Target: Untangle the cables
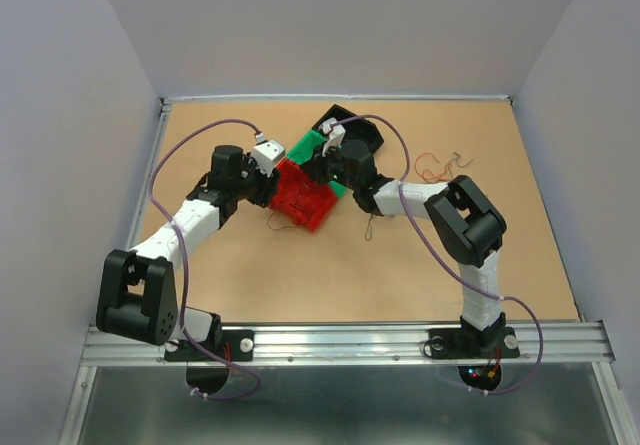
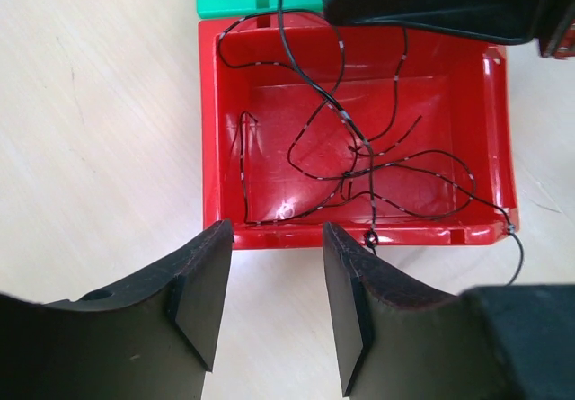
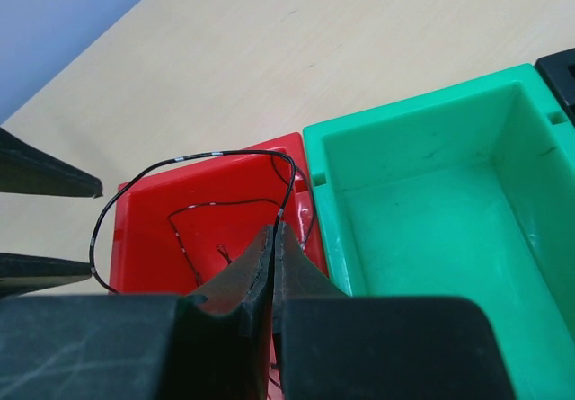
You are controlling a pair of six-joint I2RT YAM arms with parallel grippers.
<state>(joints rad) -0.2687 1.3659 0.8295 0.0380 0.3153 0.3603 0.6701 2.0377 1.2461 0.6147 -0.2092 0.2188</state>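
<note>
Left gripper (image 2: 274, 265) hovering at the red bin's (image 2: 214, 130) rim, jaws standing apart, dark wires (image 2: 362, 146) lying looped inside it, right gripper's (image 3: 272, 235) jaws pinching together on one strand, green bin (image 3: 325, 204) touching alongside, orange wires (image 1: 440, 165) lying loose on the table (image 1: 500, 265).

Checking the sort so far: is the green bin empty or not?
Empty: the right wrist view shows the green bin with a bare floor; the dark wires lie mostly in the red bin.
</note>
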